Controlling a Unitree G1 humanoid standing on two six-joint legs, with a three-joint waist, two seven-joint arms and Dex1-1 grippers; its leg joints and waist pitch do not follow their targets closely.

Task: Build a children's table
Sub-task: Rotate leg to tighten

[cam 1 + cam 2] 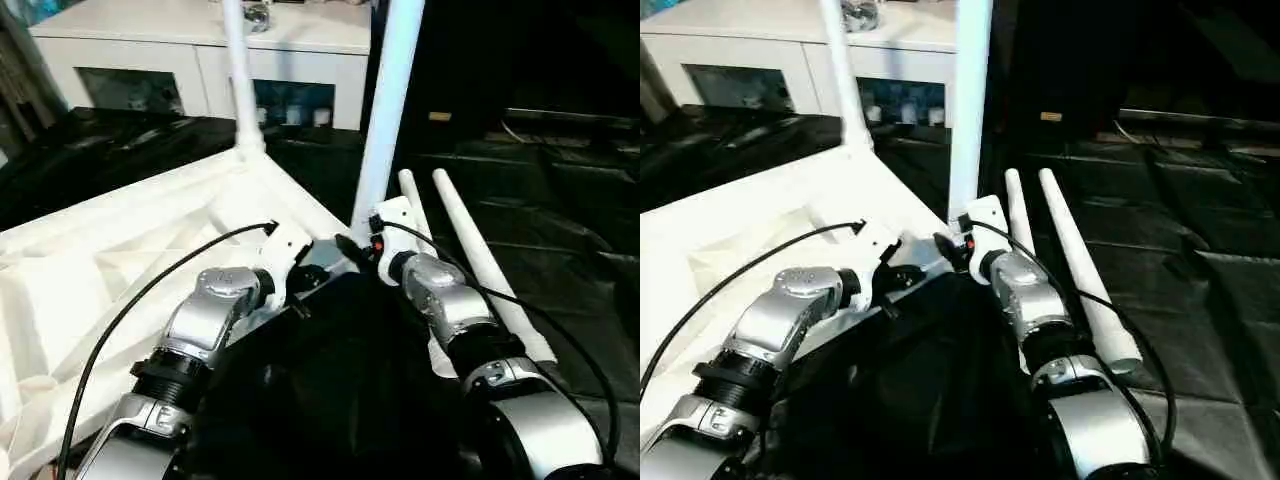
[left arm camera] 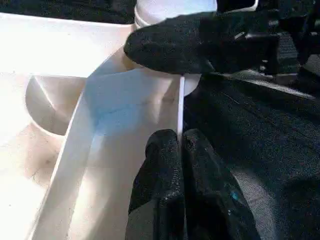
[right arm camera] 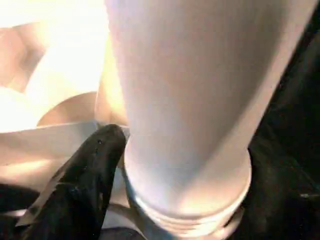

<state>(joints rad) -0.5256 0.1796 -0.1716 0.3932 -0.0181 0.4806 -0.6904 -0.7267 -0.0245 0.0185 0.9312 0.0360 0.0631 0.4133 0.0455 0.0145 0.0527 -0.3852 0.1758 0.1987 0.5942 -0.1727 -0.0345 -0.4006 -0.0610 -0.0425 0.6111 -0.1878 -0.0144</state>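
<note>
Upright leg [image 3: 185, 100] between right gripper [image 3: 165, 165] fingers

Tabletop [image 1: 130, 250]: white plastic, upside down, ribbed underside up, at 10 o'clock. Two white tapered legs stand upright in corner sockets: near leg [image 1: 388, 110] at 12 o'clock, far leg [image 1: 240, 75] at 11. Two loose legs [image 1: 470, 250] lie side by side on black sheet at 2 o'clock.

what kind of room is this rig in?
Probably an indoor lab or demo room staged like a home: a white glass-door cabinet at the back, black sheeting over the work surface, and an upturned tabletop mid-assembly.
</note>
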